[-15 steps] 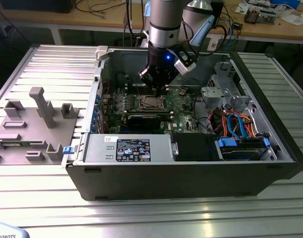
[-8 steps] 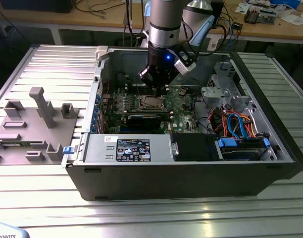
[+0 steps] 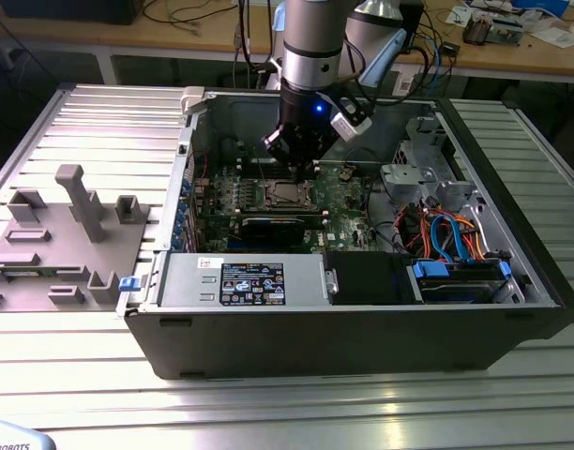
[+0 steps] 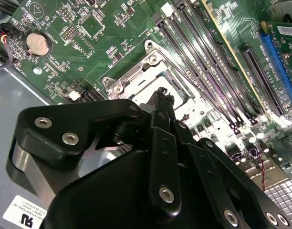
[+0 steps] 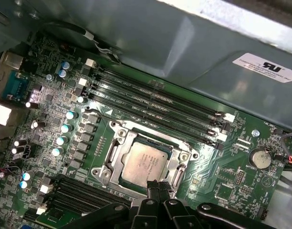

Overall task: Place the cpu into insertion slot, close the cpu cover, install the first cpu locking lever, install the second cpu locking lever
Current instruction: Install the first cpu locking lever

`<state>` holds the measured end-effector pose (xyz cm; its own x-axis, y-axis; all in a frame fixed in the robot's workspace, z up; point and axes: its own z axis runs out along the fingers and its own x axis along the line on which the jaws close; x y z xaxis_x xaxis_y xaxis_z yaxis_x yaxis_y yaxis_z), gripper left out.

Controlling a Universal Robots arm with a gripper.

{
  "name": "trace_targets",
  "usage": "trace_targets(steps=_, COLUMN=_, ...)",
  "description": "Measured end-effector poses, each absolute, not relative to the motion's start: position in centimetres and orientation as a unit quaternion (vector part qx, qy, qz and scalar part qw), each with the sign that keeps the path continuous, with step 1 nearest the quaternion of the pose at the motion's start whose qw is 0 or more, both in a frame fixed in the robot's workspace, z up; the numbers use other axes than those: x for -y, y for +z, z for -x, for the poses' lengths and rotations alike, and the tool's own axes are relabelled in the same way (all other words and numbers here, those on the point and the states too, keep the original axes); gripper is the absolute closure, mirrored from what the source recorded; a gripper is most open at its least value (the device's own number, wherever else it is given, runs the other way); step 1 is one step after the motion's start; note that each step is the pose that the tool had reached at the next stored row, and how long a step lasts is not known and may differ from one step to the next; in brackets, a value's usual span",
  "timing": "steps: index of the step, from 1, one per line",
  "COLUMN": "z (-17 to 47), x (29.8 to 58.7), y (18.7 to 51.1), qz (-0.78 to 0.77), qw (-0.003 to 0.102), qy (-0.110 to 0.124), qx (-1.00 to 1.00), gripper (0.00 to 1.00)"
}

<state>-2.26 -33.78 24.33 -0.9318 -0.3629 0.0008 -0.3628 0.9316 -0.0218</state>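
Silver and black, the arm came down almost vertically from the top of the exterior view into the open computer case [image 3: 512, 309], its wrist rolled slightly so that the gripper [image 3: 301, 172] pointed straight at the green motherboard [image 3: 348, 192]. The fingertips hung just above the socket, at the edge of the cpu cover [image 3: 287, 194].

In the first wrist view, the gripper [image 5: 158, 186] showed its two black fingertips [image 5: 153, 187] pressed together with no gap between them and nothing held. They sat at the rim of the cpu cover [image 5: 118, 151], whose silvery frame lay flat around the cpu [image 5: 145, 162]. The cpu rested in the socket, its pale metal top showing through the cover's open centre. Whether the tips actually touched the frame could not be told.

In the second wrist view, the gripper [image 4: 161, 95] reached toward the cpu cover [image 4: 136, 78] from beside the dark memory slots [image 4: 198, 71], its linkages folded in close. A round coin battery [image 4: 36, 44] sat well apart on the board. On the table [image 3: 268, 412], at the exterior view's left, stood a grey fixture block [image 3: 57, 244].
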Motion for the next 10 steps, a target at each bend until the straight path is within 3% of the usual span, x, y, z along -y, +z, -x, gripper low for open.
trace_targets(steps=10, z=2.26, x=33.78, y=24.33, qz=0.193, qw=0.002, qy=-0.011, qx=-0.981, gripper=0.89)
